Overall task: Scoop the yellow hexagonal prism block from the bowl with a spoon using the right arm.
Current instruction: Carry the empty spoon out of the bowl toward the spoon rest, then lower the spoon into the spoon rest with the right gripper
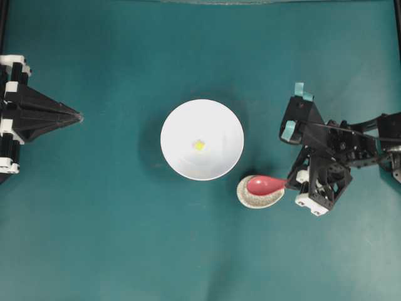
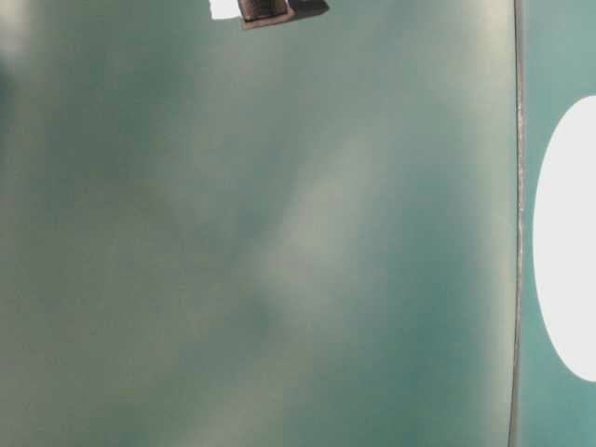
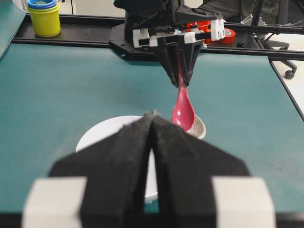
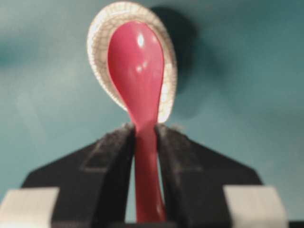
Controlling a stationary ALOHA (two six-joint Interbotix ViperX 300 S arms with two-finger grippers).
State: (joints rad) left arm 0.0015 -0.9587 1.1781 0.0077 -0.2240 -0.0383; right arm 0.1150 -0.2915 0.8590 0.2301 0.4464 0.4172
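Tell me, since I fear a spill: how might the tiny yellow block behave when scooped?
The tiny yellow block probably weighs little. On the glossy white bowl it may skid away. The glossy pink spoon looks slick too.

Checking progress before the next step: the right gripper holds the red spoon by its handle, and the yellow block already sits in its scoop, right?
Not quite. The right gripper holds the spoon, but the overhead view shows the yellow block in the white bowl.

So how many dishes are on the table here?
2. The white bowl sits mid-table with the yellow block inside; the small speckled dish lies beside it toward the right arm, under the spoon. None appear hidden.
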